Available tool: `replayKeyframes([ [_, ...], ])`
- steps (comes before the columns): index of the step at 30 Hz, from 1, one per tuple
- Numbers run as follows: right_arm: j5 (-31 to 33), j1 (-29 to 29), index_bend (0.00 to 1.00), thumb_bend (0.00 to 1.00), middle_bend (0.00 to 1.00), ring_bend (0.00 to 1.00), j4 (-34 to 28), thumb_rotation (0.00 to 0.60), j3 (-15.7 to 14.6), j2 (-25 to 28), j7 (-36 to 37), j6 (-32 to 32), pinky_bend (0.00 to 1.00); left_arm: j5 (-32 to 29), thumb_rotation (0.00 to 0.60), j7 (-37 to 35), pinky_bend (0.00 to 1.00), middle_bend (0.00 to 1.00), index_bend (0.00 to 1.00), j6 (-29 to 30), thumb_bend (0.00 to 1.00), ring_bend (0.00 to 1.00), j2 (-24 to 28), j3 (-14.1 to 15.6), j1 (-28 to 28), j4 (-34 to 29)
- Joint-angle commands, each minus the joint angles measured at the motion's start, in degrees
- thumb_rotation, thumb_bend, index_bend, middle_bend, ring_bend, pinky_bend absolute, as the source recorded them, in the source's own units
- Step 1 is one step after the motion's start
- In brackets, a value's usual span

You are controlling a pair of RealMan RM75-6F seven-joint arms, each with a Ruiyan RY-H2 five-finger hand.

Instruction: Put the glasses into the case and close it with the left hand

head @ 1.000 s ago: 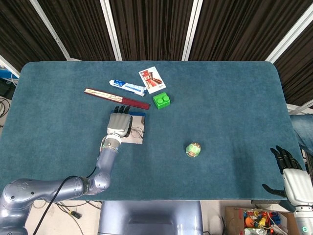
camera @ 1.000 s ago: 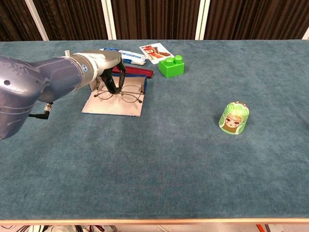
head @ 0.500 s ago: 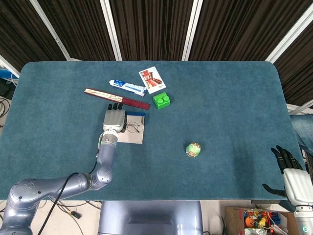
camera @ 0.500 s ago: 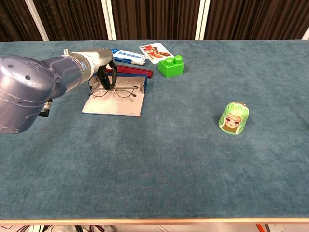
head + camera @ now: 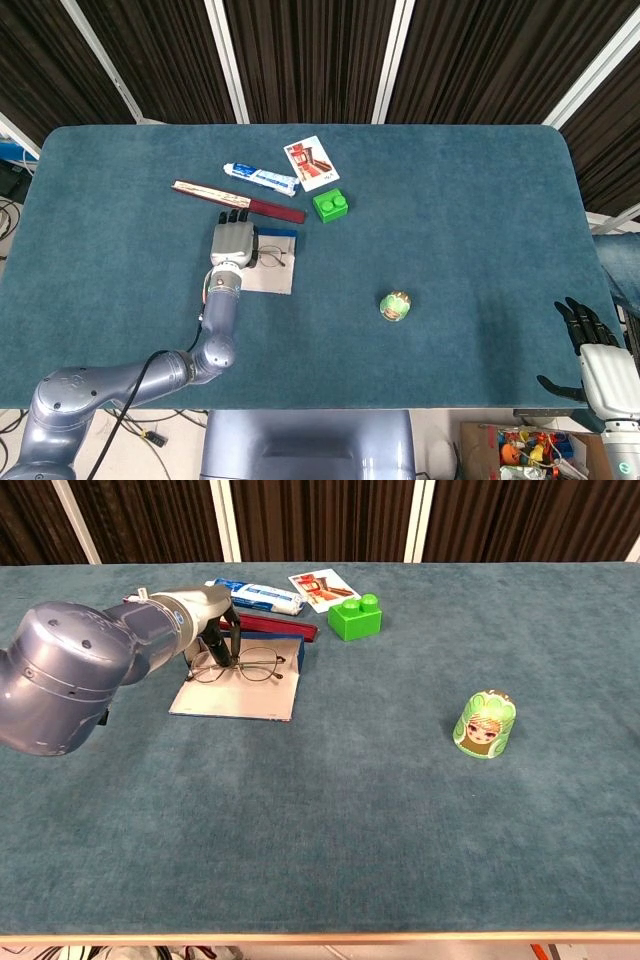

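Left hand seating glasses in the open case.
Left fingers point(image 5: 222, 645) are curling down onto the left lens side of the glasses point(image 5: 248, 666); whether they're pinching the frame or just touching it, can't tell. Left hand point(image 5: 231, 241) is hovering over the case point(image 5: 236, 692), glasses lying flat on its open tray by the rear lip. I'd let go straight up so the temples aren't dragging, then fold the lid. Right hand point(image 5: 598, 362) is idling off the table edge, fingers spread, holding nothing.

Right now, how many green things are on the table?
2: a green block at the back beside the picture card, and a small green doll alone toward the front right.
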Motion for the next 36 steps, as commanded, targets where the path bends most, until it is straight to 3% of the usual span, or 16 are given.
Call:
replayKeyframes([
  [1, 0.03, 0.00, 0.00, 0.09, 0.00, 0.00, 0.01, 0.600, 0.02, -0.01, -0.02, 0.02, 0.17, -0.13, 0.600, 0.25, 0.00, 0.08, 0.60, 0.13, 0.45, 0.00, -0.60, -0.26, -0.40, 1.03],
  [16, 0.24, 0.03, 0.00, 0.09, 0.00, 0.00, -0.18, 0.600, 0.02, 0.13, 0.04, -0.24, 0.17, 0.82, 0.600, 0.34, 0.00, 0.07, 0.57, 0.51, 0.44, 0.00, -3.28, -1.35, -1.63, 5.04],
  [36, 0.58, 0.07, 0.00, 0.09, 0.00, 0.00, -0.42, 0.600, 0.05, 0.34, -0.13, -0.53, 0.17, 3.84, 0.600, 1.00, 0.00, 0.06, 0.47, 2.29, 0.42, 0.00, -3.56, -0.94, -1.08, 3.36],
])
